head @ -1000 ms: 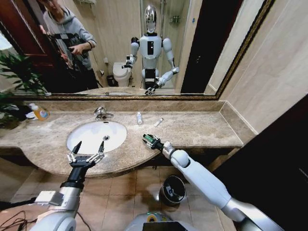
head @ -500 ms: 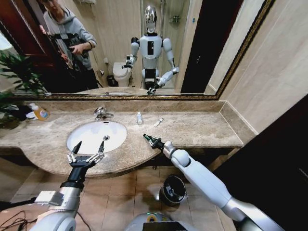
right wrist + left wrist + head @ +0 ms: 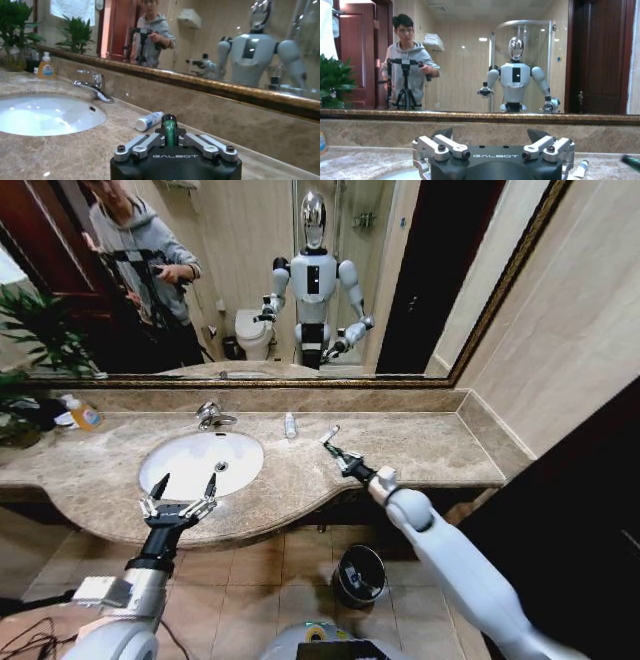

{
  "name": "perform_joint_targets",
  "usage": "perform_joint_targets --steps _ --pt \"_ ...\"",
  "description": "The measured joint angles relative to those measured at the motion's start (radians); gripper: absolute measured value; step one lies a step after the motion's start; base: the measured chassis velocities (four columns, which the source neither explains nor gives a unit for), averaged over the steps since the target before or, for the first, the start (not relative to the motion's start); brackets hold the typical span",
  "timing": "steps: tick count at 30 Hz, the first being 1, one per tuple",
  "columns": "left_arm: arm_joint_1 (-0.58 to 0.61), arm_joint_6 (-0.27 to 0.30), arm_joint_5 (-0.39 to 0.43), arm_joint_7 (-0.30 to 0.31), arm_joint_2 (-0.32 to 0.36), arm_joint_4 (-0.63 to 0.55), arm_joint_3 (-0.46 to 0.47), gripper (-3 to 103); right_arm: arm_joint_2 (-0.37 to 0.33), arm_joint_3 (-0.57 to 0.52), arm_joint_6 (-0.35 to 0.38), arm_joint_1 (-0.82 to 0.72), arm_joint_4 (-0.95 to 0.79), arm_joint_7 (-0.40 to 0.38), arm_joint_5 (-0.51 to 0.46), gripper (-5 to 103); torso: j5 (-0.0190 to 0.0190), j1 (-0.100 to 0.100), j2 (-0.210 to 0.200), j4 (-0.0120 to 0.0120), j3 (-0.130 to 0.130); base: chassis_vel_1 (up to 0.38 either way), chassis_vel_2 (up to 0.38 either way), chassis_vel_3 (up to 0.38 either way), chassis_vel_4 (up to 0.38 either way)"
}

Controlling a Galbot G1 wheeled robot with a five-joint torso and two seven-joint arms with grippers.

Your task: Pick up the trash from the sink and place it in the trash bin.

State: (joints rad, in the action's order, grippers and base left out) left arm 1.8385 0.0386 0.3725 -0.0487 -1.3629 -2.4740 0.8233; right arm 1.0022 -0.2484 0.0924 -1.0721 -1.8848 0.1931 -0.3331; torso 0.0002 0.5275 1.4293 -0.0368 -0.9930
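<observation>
One dark green tube [image 3: 168,129] is pinched endwise by the right gripper [image 3: 340,452]; light, slippery, likely squashable, best clamped mid-body. Left gripper [image 3: 184,488] is held spread beside the sink [image 3: 165,462].

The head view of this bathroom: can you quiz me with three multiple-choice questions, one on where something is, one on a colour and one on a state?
1. Where is the trash bin?
A. hanging on the wall
B. on the floor below the counter
C. on top of the counter

2. What colour is the tube in the right gripper?
A. dark green
B. red
C. yellow

3. How is the left gripper?
A. shut on a bottle
B. shut on a towel
C. open and holding nothing

Answers: 1 B, the bin stands on the tiles under the counter's edge. 2 A, the right wrist view shows a dark green tube clamped between the fingers. 3 C, its fingers are spread with nothing between them.
</observation>
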Motion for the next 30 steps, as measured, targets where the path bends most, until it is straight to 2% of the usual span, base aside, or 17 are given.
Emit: perform_joint_targets --steps 4,8,16,17,23,27,30 --pt "0.000 0.000 0.000 0.000 0.000 0.000 0.000 100 -0.027 -0.070 -0.046 -0.107 -0.049 0.003 -0.001 9 0.0000 0.000 0.000 0.0001 0.000 0.000 0.000 0.000 0.000" --pt "0.000 0.000 0.000 0.000 0.000 0.000 0.000 100 -0.013 -0.155 -0.088 -0.212 -0.078 0.003 0.009 9 0.0001 0.000 0.000 0.0000 0.000 0.000 0.000 0.000 0.000" --pt "0.000 0.000 0.000 0.000 0.000 0.000 0.000 100 0.069 -0.370 -0.173 -0.448 -0.102 0.024 0.024 9 -0.0003 0.000 0.000 0.0000 0.000 0.000 0.000 0.000 0.000" --pt "0.000 0.000 0.000 0.000 0.000 0.000 0.000 100 0.069 -0.370 -0.173 -0.448 -0.102 0.024 0.024 9 -0.0003 0.000 0.000 0.0000 0.000 0.000 0.000 0.000 0.000" --pt "0.000 0.000 0.000 0.000 0.000 0.000 0.000 100 0.156 -0.429 -0.284 -0.644 -0.091 0.033 0.044 9 -0.0003 0.000 0.000 0.0000 0.000 0.000 0.000 0.000 0.000" --pt "0.000 0.000 0.000 0.000 0.000 0.000 0.000 100 0.174 -0.425 -0.318 -0.686 -0.054 0.037 0.061 9 -0.0009 0.000 0.000 0.0000 0.000 0.000 0.000 0.000 0.000" --pt "0.000 0.000 0.000 0.000 0.000 0.000 0.000 100 0.196 -0.383 -0.381 -0.697 0.061 0.033 0.143 9 -0.0003 0.000 0.000 -0.0001 0.000 0.000 0.000 0.000 0.000"
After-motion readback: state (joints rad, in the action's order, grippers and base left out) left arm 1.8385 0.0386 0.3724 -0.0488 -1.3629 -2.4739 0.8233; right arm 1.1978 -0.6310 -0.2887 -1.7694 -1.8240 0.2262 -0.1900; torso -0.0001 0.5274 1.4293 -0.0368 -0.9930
